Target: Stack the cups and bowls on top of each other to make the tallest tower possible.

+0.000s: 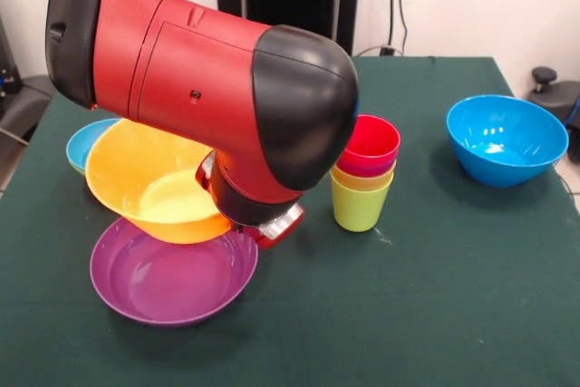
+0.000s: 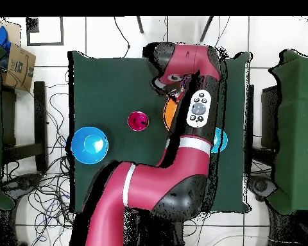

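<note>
Orange bowl in hand, tilted above the purple bowl.

The gripper is hidden behind the arm's bulky wrist, so whether it is clenched I cannot tell; the orange bowl hangs tilted at it, just over the purple bowl, and seems to be carried. The tower stands just beside the arm: lime cup lowest, then yellow, purple and red nested. A large blue bowl sits well apart, and a small blue bowl peeks out behind the orange one. The step looks like moving a bowl; next it must be levelled and set squarely over a base.
</note>
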Tool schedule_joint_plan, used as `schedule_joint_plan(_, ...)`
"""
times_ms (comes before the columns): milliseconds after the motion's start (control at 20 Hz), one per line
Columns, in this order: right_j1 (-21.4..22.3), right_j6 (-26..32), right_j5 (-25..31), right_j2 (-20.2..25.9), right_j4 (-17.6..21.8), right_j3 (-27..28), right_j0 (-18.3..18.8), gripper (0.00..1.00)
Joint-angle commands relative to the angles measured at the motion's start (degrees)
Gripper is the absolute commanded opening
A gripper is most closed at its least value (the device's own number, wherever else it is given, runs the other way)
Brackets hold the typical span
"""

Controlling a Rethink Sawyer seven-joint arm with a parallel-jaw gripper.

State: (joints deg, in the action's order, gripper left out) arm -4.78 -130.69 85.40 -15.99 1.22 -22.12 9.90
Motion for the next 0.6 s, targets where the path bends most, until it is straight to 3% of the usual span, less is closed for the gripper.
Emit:
schedule_joint_plan(50,-2.75,2.55,7.55,3.66,-2.16,7.56,0.44,0.00)
schedule_joint_plan(300,-5.74,1.87,13.42,1.12,-5.27,14.53,1.19,0.00)
schedule_joint_plan(600,-8.84,2.03,14.23,-3.38,-10.00,18.24,2.24,0.00)
